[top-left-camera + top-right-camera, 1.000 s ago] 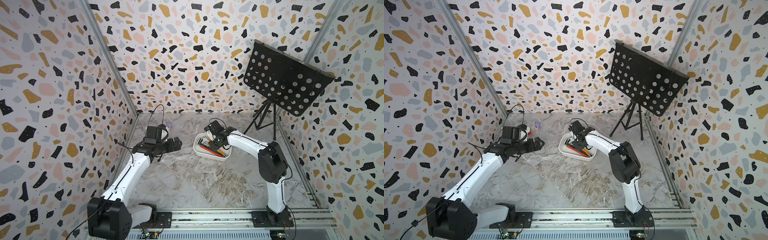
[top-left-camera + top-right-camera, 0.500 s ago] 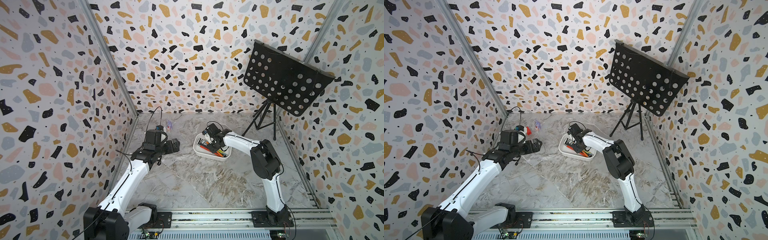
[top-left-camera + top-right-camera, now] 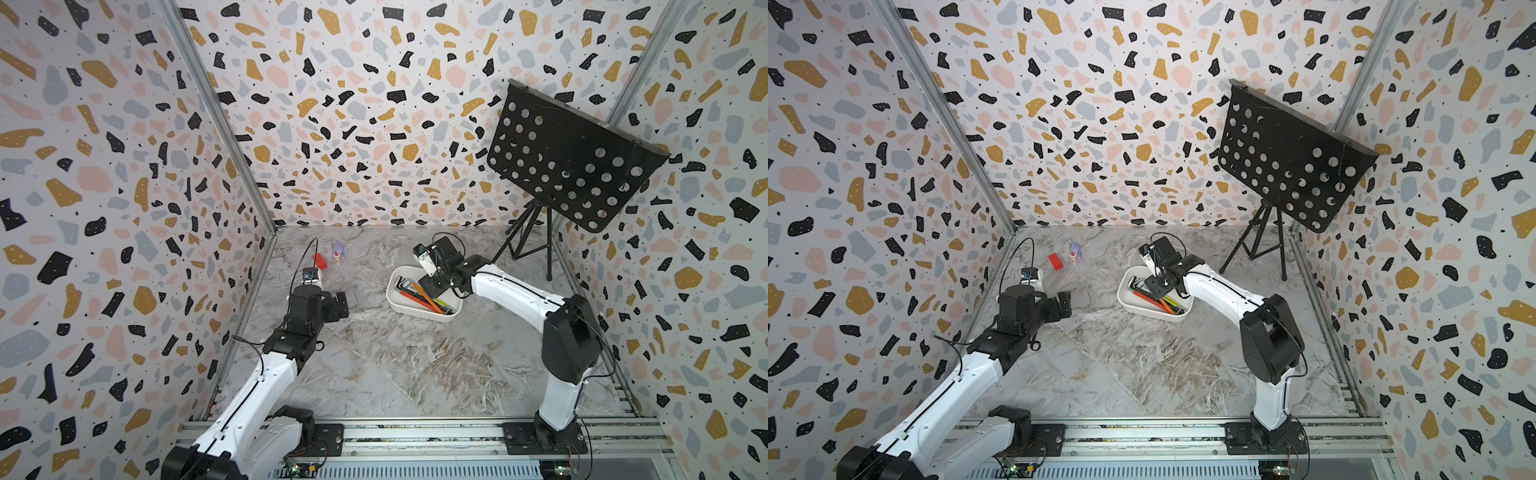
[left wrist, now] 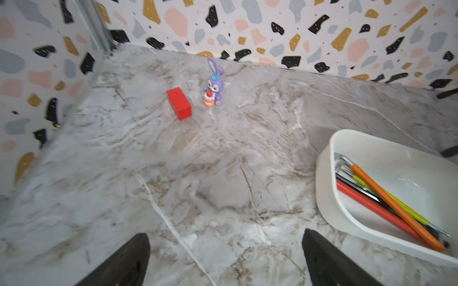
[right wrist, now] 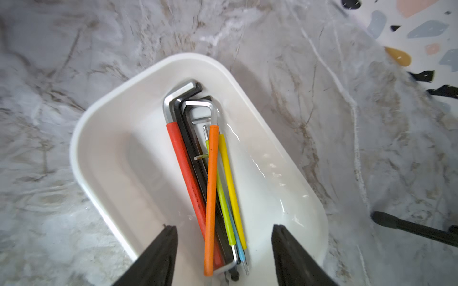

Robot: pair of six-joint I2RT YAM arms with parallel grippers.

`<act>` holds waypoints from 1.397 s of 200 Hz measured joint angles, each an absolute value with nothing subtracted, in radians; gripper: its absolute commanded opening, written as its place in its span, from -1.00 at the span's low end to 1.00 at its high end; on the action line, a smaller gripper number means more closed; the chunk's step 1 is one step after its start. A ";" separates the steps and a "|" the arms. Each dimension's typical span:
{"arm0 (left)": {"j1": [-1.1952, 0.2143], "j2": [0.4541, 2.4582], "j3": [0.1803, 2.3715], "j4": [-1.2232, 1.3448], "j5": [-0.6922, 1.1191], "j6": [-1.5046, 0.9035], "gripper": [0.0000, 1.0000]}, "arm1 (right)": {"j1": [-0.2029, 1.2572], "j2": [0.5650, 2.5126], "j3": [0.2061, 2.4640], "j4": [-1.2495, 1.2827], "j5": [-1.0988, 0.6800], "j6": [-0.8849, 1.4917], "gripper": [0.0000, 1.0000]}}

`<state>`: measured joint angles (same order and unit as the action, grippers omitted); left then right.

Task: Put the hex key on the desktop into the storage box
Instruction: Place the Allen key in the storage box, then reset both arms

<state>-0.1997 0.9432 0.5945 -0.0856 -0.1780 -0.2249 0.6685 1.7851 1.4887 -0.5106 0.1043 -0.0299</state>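
The white storage box (image 3: 392, 297) (image 3: 1123, 299) stands on the marble desktop (image 3: 415, 365), right of middle. Several hex keys (image 5: 212, 188) (image 3: 424, 297) with red, orange, green, yellow and blue sleeves lie bundled inside it. My right gripper (image 5: 224, 227) (image 3: 434, 286) hangs open just over the box's far end, its jaws on either side of the bundle and holding nothing. My left gripper (image 4: 225, 234) (image 3: 338, 305) is open and empty above bare desktop, left of the box (image 4: 322, 188). I see no hex key on the bare desktop.
A red block (image 3: 320, 259) (image 4: 179, 103) and a small purple rabbit toy (image 3: 338, 251) (image 4: 213, 84) stand near the back left corner. A black perforated music stand (image 3: 573, 158) on a tripod (image 3: 528, 245) fills the back right. Speckled walls enclose three sides; an aluminium rail (image 3: 415, 432) runs along the front.
My right gripper's jaws have gone from shut to open over the box. The left arm has folded back and its gripper has drawn slightly back towards the front.
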 measured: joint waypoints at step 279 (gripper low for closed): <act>-0.185 1.425 0.307 0.803 -0.397 0.001 1.00 | 0.194 1.544 0.562 0.387 0.732 0.015 0.99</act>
<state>-0.1852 1.4246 0.3073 0.8028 -0.3965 0.0006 0.1944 1.5444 0.5625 0.3874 0.7319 0.0147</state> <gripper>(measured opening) 0.997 0.999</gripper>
